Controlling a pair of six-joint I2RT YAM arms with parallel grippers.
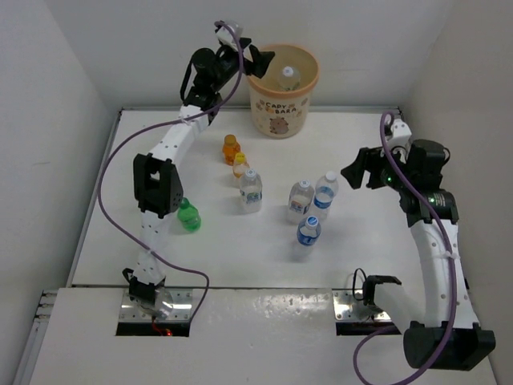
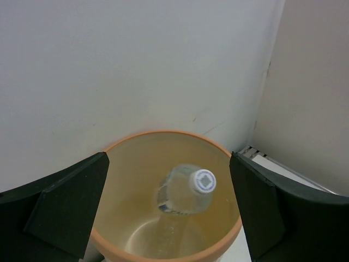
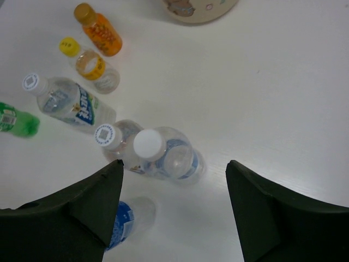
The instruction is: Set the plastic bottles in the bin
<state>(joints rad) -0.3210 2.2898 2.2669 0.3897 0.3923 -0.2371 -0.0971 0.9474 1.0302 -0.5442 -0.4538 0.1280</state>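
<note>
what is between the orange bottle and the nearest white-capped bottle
The yellow-capped bottle, in line between the orange bottle and that white-capped bottle; the top view shows it.

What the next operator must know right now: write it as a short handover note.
Left end effector: open, empty, over the bin.
Right end effector: open, empty, raised over the table.
Done: one clear bottle is in the bin.
To do: seven bottles on the table: orange bottle, yellow-capped bottle, green bottle, blue-capped bottle, three white-capped clear bottles.
</note>
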